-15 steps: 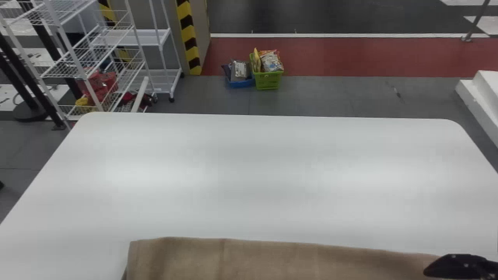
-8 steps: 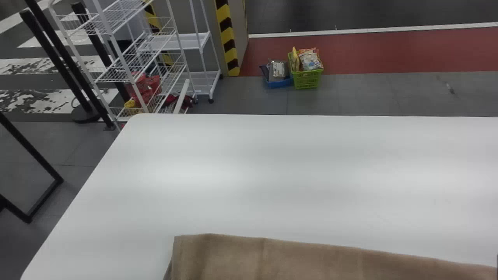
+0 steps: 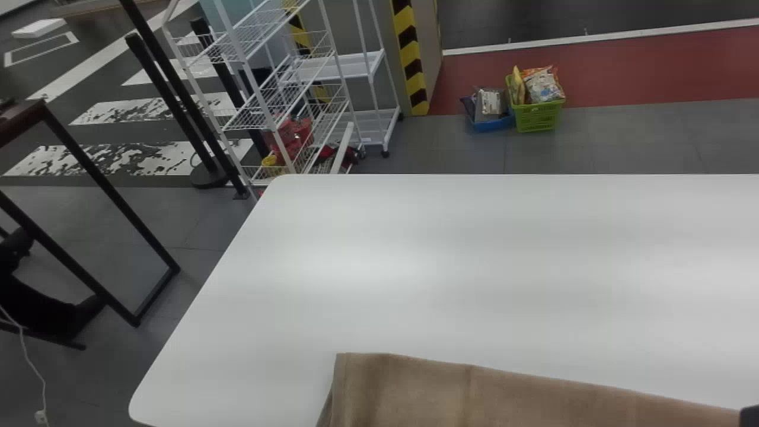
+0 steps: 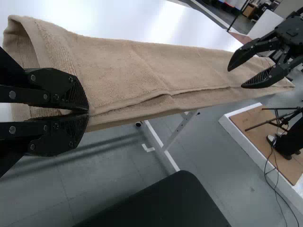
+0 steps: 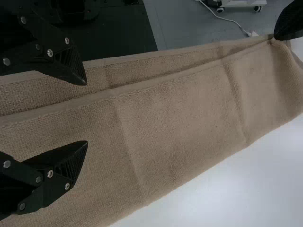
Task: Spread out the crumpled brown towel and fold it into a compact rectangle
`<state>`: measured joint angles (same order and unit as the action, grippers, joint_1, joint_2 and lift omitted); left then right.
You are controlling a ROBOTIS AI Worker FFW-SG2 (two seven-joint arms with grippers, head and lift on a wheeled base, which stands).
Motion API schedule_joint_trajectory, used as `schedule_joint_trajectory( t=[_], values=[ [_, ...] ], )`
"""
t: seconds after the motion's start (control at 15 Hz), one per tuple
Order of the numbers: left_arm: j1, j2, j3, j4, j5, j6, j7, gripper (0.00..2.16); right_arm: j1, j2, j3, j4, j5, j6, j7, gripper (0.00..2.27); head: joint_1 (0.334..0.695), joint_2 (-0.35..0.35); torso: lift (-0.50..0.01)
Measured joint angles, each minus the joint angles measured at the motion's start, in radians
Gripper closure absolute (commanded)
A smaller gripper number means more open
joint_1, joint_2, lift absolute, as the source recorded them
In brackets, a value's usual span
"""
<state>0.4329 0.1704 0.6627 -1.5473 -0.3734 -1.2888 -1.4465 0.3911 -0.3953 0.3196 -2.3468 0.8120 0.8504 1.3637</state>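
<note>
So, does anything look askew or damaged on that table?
Slightly askew: on the brown towel, the two long layered edges don't line up. They spread apart away from the left gripper, leaving a strip of the lower layer showing. I see no damage.

The brown towel (image 5: 184, 109) (creased, mind you) lies folded over.

No text, label, brand or number is legible. Print on the bright packet (image 3: 542, 86) in the green basket (image 3: 536, 117), and on the silvery packet (image 3: 491, 102) at the blue tray (image 3: 495, 123), both right of upper centre in the head view, is too small to read. One graphic marking is identifiable: diagonal yellow-and-black warning stripes (image 3: 410, 53), running vertically along the edge of the grey pillar (image 3: 429, 41), upper centre of the same frame.
</note>
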Motion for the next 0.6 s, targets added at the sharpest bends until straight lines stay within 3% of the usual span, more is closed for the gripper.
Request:
schedule_joint_trajectory(
  t=[0.6],
  values=[
    [-0.001, 0.006, 0.001, 0.009, 0.008, -0.007, 0.0, 1.02, -0.056, 0.034, 0.086, 0.04, 0.047, 0.016, 0.0, 0.48, 0.695, 0.35, -0.127]
  ],
)
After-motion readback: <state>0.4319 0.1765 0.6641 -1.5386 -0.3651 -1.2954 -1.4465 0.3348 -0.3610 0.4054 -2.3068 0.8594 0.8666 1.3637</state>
